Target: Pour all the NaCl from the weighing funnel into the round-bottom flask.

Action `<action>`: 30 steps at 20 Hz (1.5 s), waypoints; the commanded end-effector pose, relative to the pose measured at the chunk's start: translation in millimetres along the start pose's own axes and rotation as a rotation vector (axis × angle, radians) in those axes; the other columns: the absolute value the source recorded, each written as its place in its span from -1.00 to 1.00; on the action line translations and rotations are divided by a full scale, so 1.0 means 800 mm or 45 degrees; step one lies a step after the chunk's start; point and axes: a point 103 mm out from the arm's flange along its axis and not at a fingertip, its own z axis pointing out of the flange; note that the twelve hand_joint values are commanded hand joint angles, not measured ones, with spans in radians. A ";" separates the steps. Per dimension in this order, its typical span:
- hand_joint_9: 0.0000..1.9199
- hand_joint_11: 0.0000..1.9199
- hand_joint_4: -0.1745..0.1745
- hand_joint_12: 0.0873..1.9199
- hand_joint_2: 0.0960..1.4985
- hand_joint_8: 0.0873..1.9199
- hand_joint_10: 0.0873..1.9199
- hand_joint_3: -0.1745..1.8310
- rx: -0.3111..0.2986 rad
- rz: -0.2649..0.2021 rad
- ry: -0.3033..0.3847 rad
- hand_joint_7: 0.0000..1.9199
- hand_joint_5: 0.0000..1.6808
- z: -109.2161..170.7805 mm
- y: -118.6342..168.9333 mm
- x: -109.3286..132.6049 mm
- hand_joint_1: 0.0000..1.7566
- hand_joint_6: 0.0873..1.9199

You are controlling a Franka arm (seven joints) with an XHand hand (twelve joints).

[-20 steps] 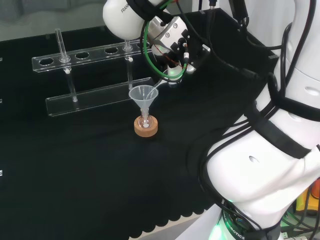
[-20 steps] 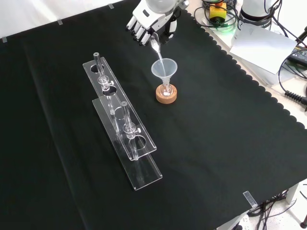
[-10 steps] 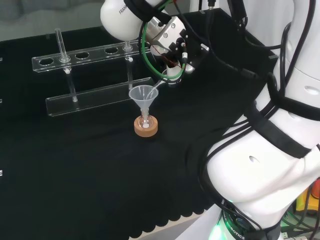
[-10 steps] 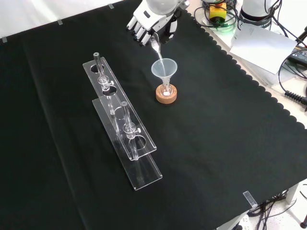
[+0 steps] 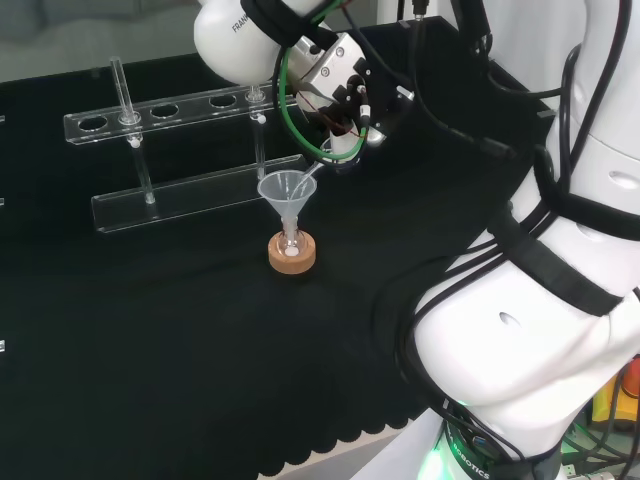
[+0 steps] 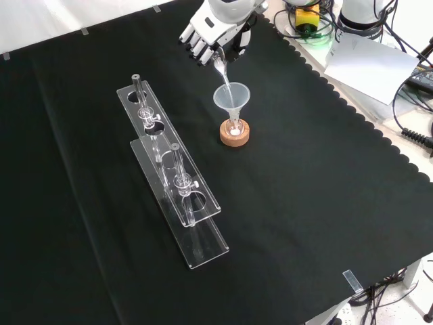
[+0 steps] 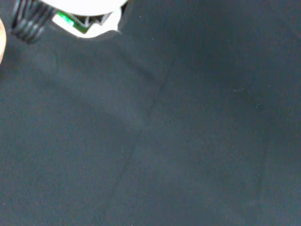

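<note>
A small round-bottom flask (image 6: 235, 126) stands in a cork ring (image 6: 235, 134) on the black cloth, with a clear plastic funnel (image 6: 231, 99) in its neck. A little white powder lies at the flask's bottom. The hand (image 6: 211, 30) hangs above and behind the funnel in the front view, its fingers curled round a clear glass weighing funnel (image 6: 220, 66). That piece is tilted, its thin spout pointing down into the plastic funnel's mouth. In the head view the hand (image 5: 345, 95) sits up and to the right of the plastic funnel (image 5: 287, 195), and the weighing funnel's spout (image 5: 312, 173) reaches its rim.
A clear acrylic test tube rack (image 6: 172, 177) stands left of the flask in the front view, with no tubes in it. In the head view the rack (image 5: 175, 150) lies behind the flask. Cables and papers lie beyond the cloth's scalloped edge (image 6: 365, 115).
In the head view the hand with the weighing funnel has shifted slightly up and to the left. The flask, cork ring and plastic funnel have stayed put.
</note>
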 end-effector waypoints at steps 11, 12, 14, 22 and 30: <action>-0.01 -0.40 1.00 0.24 -0.26 -0.43 -0.64 -0.02 -0.008 -0.016 -0.035 -0.18 0.41 0.000 0.002 0.001 0.26 -0.11; -0.01 -0.40 1.00 0.24 -0.26 -0.43 -0.64 -0.02 -0.011 -0.019 -0.039 -0.18 0.41 -0.001 0.002 0.002 0.26 -0.11; -0.01 -0.40 1.00 0.25 -0.26 -0.43 -0.64 -0.02 -0.011 -0.017 -0.051 -0.18 0.41 -0.004 0.001 0.004 0.26 -0.11; -0.01 -0.40 1.00 0.24 -0.26 -0.43 -0.64 -0.02 0.001 -0.007 -0.069 -0.18 0.41 -0.010 0.002 0.008 0.26 -0.11; -0.01 -0.40 1.00 0.24 -0.26 -0.43 -0.64 -0.02 0.009 -0.003 -0.075 -0.19 0.41 -0.010 0.003 0.007 0.26 -0.11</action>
